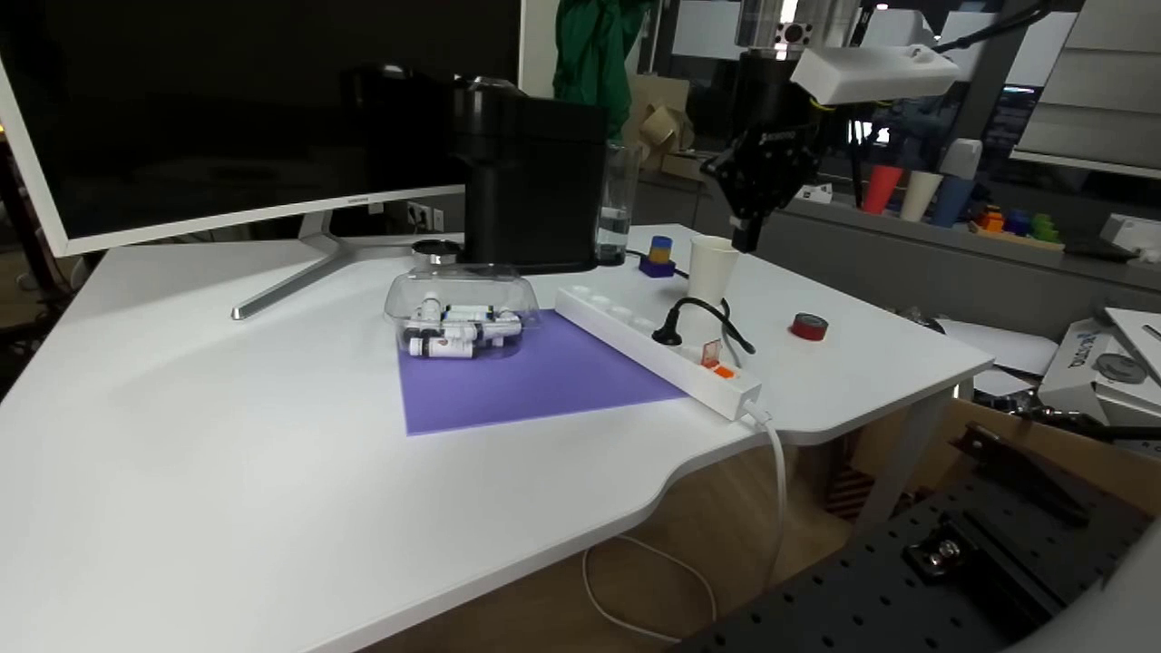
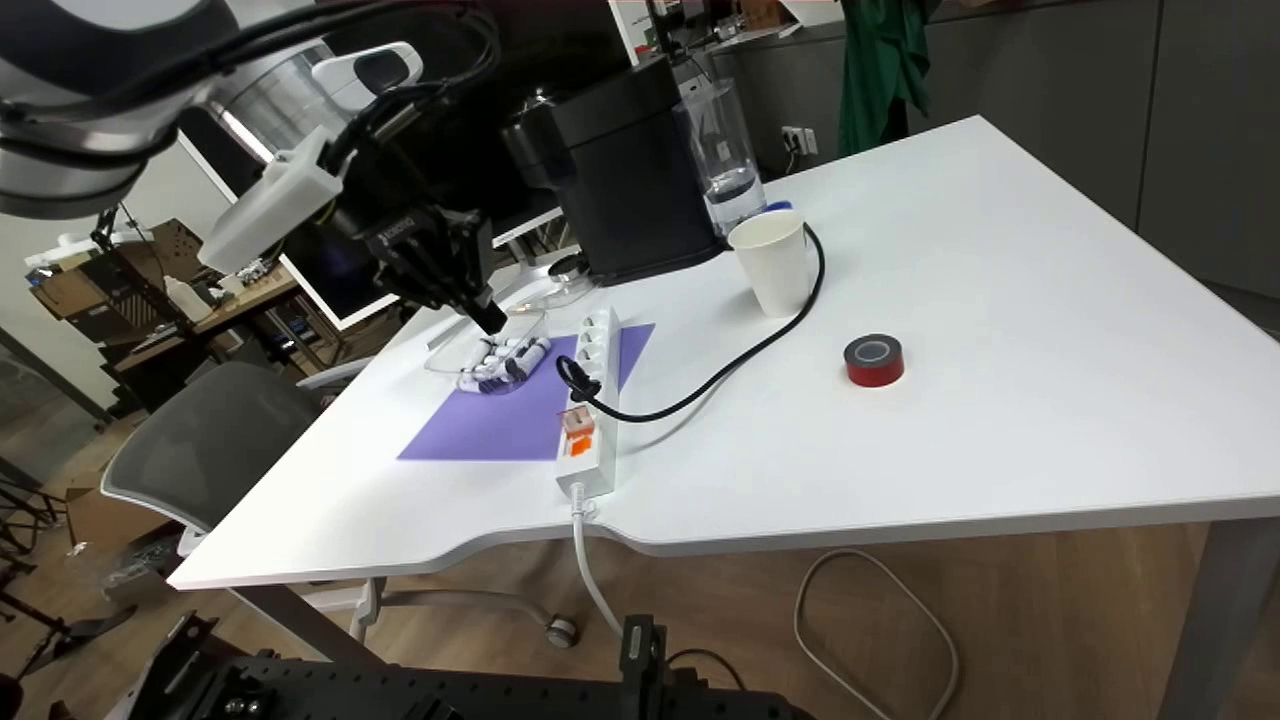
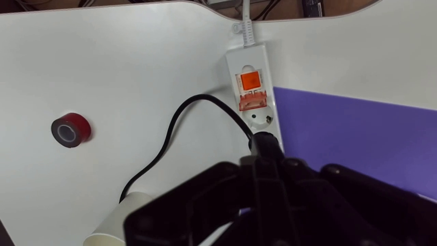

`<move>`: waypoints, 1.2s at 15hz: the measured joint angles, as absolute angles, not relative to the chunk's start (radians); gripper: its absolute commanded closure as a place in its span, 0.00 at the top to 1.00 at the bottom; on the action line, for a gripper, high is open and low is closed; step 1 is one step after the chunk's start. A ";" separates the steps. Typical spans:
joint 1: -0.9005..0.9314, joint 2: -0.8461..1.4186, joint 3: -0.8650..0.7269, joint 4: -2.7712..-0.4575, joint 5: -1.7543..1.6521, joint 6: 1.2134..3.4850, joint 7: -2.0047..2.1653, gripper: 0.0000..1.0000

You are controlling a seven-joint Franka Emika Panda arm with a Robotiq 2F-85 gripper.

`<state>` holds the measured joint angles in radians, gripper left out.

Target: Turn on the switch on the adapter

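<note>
A white tabletop (image 1: 227, 453) holds a large monitor (image 1: 227, 118), SAMSUNG spelled out in small letters on its lower frame. A robot arm (image 2: 280, 100) reaches in above, near a black appliance (image 1: 535, 181) with a clear, partly filled tank (image 2: 735, 195). A purple mat (image 1: 544, 372) lies flat, with the adapter (image 1: 639, 349), a white multi-socket strip, set across its edge, white cord (image 3: 248, 34) hanging over the tabletop's rim. The arm's gripper (image 1: 747, 238), with pale lettering that appears to read ROBOTIQ, hangs above the tabletop, apart from the adapter; its fingers (image 3: 267, 148) are pressed together, nothing between them. A clear tray (image 1: 404, 295) at the mat's edge holds white tubes (image 1: 442, 347) whose print is too small to read. A white cup (image 2: 775, 270) stands upright beside a black cable (image 3: 169, 131), which runs to 1 black plug (image 1: 668, 333) seated in the adapter. Nearby on the tabletop sit a red-sided roll (image 2: 875, 365) and, in an exterior view, a stack (image 1: 659, 254) in 3 colors: blue, orange and purple. A translucent red cover (image 3: 253, 101) stands raised beside the adapter's orange switch (image 3: 251, 80), near the cord; markings flanking the switch are too fine to make out.
</note>
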<state>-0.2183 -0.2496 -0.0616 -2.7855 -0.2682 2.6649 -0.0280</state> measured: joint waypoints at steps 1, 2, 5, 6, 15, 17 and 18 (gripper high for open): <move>-0.209 -0.250 -0.061 -2.786 -0.268 2.660 -0.034 0.00; -0.200 -0.249 -0.061 -2.786 -0.268 2.652 -0.042 0.00; -0.177 -0.236 -0.065 -2.787 -0.257 2.636 -0.089 0.00; -0.174 -0.227 -0.071 -2.787 -0.254 2.634 -0.111 0.00; -0.172 -0.074 -0.157 -2.788 -0.254 2.692 -0.338 0.00; -0.174 -0.033 -0.166 -2.788 -0.254 2.733 -0.359 0.00; -0.175 -0.013 -0.168 -2.788 -0.254 2.755 -0.361 0.00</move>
<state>-0.1750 -0.0131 -0.1679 -2.7876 -0.2544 2.7548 -0.3605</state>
